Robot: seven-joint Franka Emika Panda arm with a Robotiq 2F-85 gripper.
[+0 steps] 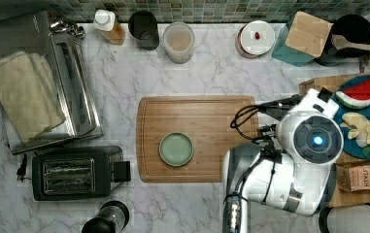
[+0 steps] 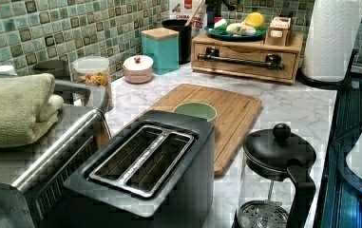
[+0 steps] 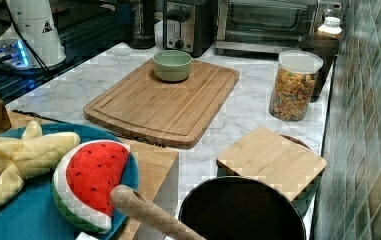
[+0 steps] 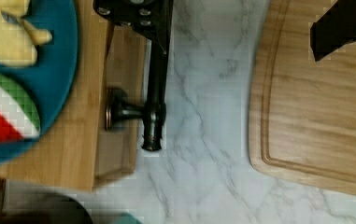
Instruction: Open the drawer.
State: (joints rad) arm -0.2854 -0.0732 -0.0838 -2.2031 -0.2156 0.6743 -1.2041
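Observation:
The drawer is a light bamboo front with a long black bar handle, set in a low wooden unit at the far end of the counter; in the left view it looks shut. In the wrist view the handle runs along the drawer front. My gripper is open wide above it. One black finger sits right over the handle, the other finger hangs over the cutting board. In the top view my arm covers the drawer's front edge.
A wooden cutting board with a green bowl lies beside the drawer unit. A blue plate of toy fruit rests on the unit's top. A paper towel roll, teal canister, toaster and French press stand around.

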